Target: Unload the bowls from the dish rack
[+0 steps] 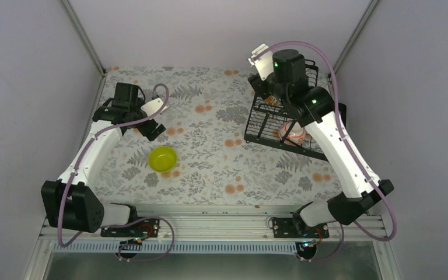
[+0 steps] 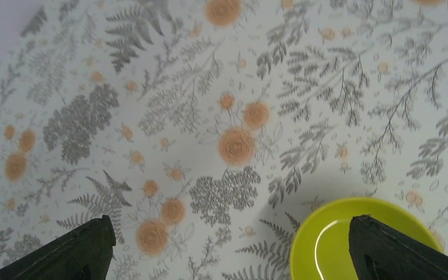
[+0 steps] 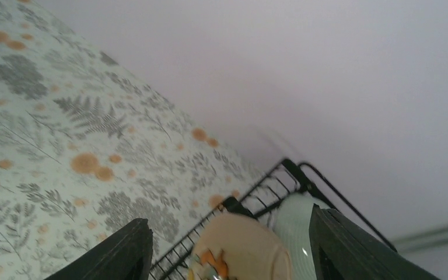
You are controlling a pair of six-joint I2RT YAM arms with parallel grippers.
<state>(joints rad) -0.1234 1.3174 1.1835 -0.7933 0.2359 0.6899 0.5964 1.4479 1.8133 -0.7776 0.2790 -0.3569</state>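
A lime-yellow round bowl (image 1: 163, 158) is being carried rim-up by the flower-printed table (image 1: 221, 157), well apart from the black wire dish rack (image 1: 262, 122) at the far right. By that position it is being judged as already unloaded. The left pincer (image 2: 231, 227) is being held wide above the table with nothing between its fingers. The lime-yellow bowl is being shown just beside one finger, which suits a pincer about to take that bowl.

The right pincer (image 3: 230, 219) is being reached over the rack's raised tier, jaws parted and nothing visibly clamped. A tan round bowl (image 3: 245, 248) and a pale mint-green bowl (image 3: 294, 224) are being framed between the fingers. Both are being propped on edge by the wires, as draining dishes are stored, so a rim is being offered to a two-finger grip. The tan one is being judged the likely next pick.

A white bowl with red-orange pattern (image 1: 291, 133) is being kept in the rack's lower tray, partly hidden by the right arm. A fifth bowl cannot be made out.

No brand, label or writing is being shown legibly anywhere.
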